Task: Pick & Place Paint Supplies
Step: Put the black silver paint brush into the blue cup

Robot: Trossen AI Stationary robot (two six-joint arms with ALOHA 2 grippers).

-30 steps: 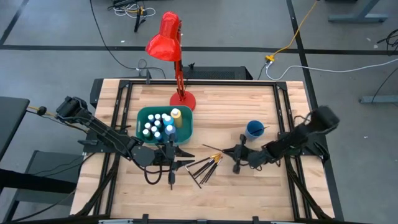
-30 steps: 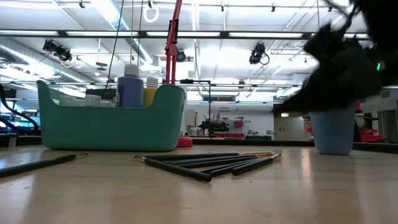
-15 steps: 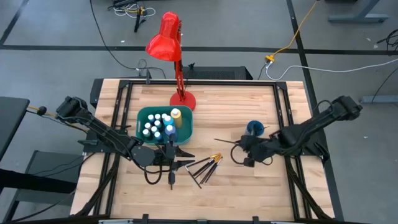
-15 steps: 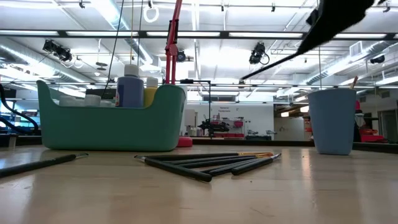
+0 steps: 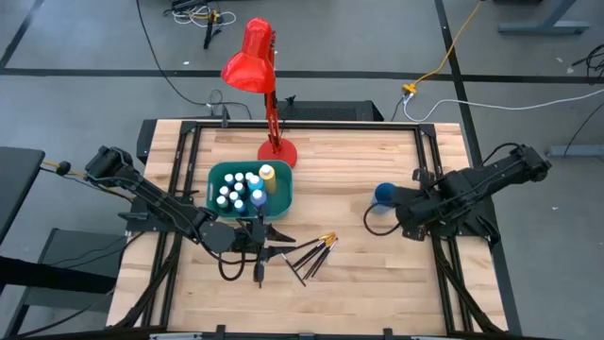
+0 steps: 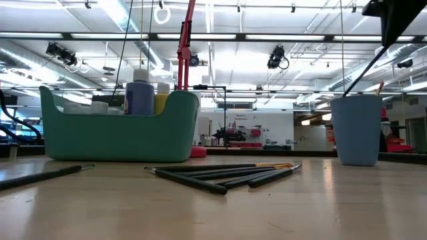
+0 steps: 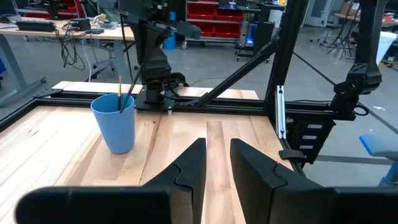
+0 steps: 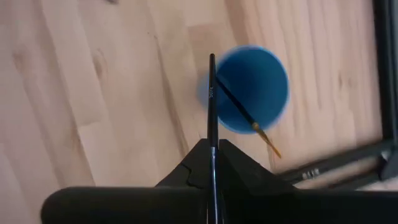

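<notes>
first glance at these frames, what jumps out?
The red lamp at the table's far edge, towering over the teal bin of paint bottles. Next, the right gripper above the blue cup, pinching a thin brush pointed down at it; one brush already stands inside. A loose bundle of brushes lies mid-table beside the left gripper.

Bright overhead striplights, blurred blue cup [image 8: 249,88]
</notes>
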